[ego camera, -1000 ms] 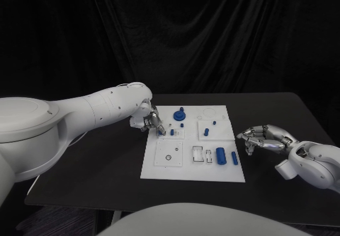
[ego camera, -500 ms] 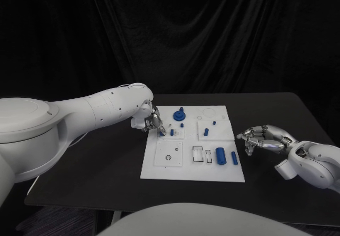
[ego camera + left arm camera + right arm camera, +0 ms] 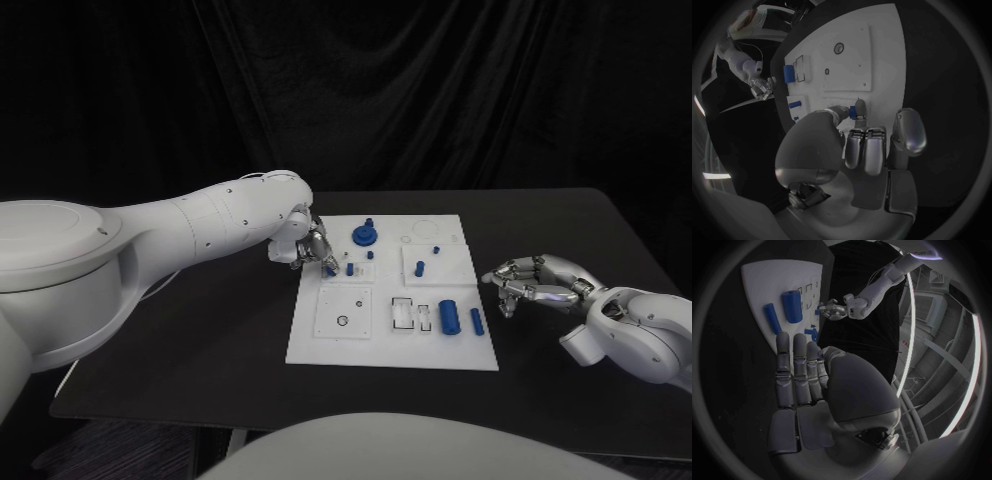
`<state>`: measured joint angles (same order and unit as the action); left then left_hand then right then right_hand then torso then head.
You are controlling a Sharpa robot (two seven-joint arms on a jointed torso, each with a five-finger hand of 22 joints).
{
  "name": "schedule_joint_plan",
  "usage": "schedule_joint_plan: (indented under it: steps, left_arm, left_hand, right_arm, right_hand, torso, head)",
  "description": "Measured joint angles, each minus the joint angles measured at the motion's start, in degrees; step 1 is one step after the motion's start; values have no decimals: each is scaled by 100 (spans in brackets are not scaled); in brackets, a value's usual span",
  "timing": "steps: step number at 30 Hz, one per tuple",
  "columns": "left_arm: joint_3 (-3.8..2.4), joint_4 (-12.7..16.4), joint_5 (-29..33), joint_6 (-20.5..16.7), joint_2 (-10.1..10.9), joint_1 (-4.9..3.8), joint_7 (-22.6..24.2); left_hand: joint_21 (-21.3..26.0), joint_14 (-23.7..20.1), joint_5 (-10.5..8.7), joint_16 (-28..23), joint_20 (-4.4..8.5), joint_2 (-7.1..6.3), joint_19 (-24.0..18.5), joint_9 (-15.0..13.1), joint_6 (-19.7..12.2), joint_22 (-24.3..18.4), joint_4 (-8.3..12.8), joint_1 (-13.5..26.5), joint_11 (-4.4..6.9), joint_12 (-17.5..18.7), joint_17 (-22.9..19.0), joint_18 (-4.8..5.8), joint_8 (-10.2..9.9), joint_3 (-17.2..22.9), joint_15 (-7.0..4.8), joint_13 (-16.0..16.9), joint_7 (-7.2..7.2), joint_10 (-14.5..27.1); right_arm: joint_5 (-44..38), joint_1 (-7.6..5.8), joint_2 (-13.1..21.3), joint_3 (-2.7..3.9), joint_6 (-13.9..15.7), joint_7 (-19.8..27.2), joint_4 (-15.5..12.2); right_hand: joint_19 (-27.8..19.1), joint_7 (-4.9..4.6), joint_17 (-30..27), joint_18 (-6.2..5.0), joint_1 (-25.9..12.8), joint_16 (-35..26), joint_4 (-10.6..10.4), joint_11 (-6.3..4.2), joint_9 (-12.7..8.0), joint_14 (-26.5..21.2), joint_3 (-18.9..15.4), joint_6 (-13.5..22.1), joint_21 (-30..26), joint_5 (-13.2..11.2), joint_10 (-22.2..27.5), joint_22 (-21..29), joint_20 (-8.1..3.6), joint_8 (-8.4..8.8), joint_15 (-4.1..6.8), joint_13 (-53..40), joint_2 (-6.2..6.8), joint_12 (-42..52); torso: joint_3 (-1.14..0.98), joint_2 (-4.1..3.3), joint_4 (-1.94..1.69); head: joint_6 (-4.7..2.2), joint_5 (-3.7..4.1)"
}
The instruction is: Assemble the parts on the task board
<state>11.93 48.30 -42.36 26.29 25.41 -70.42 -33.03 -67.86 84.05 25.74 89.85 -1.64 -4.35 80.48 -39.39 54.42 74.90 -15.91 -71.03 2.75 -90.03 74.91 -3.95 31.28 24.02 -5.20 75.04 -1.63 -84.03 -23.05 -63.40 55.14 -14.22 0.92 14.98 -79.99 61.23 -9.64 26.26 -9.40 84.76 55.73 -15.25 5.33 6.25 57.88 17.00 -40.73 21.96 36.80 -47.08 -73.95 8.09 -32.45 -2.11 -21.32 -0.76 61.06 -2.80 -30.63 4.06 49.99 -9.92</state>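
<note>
A: Where is the task board (image 3: 325,337) lying?

B: It is lying in the middle of the black table (image 3: 216,330), between the two hands, with blue parts scattered over it. A round blue part (image 3: 366,236) is sitting near its far edge, and a thick blue cylinder (image 3: 450,316) is lying beside a thin blue rod (image 3: 476,321) toward its right near corner.

A: What is the left hand (image 3: 307,245) doing?

B: It is hovering over the board's far left corner. In the left wrist view the thumb and one fingertip are pinching a small blue peg (image 3: 859,108), with the other fingers (image 3: 874,147) curled in toward the palm.

A: And the right hand (image 3: 531,282)?

B: It is hanging over the table just off the board's right edge, fingers (image 3: 795,370) lying straight and close together, thumb folded in beside them, and it is holding nothing
</note>
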Motion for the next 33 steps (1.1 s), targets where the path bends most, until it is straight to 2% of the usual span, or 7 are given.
schedule_joint_plan:
  steps: [24, 27, 33]
  left_arm:
    - [-5, 32, -4, -313, 1, 39, 83]
    - [-3, 52, -12, -348, 22, 48, 86]
    - [-3, 163, -18, -439, 102, 55, 102]
  left_hand:
    - [22, 0, -10, 0, 0, 53, -41, 5, -29, 0, -14, -53, 0, 0, 0, 1, 0, -14, 0, 0, -34, 0]
    - [51, 0, 93, 0, 0, 77, -41, 6, -50, 0, 5, -77, -15, 0, 0, 0, -1, -14, 0, 0, -52, 15]
    - [51, 0, 313, 0, 0, 23, -41, 1, -81, 0, 23, -174, -36, 0, 0, 0, 0, -30, 0, 0, -46, 5]
  right_arm:
    - [0, 0, 3, 0, -32, -48, -3]
    - [0, 0, 8, 0, -36, -54, -4]
    - [0, 0, 12, 0, -41, -65, -5]
  right_hand:
    - [0, 0, 1, 0, 0, 0, 0, 0, 1, -21, 0, 0, 0, 0, 0, 1, 0, 0, 21, -1, 0, 0]
    - [0, 0, 1, 0, 0, 0, 0, 0, 1, -21, 0, 0, 0, 0, 0, 1, 0, 0, 21, -1, 0, 0]
    - [0, 0, 1, 0, 0, 0, 0, 0, 1, -21, 0, 0, 0, 0, 0, 2, 0, 0, 21, -1, 0, 0]
  torso:
    - [0, -2, -1]
    - [0, -2, -1]
    - [0, -2, -1]
  head:
    - [0, -8]
    - [0, -3]
    - [0, 3]
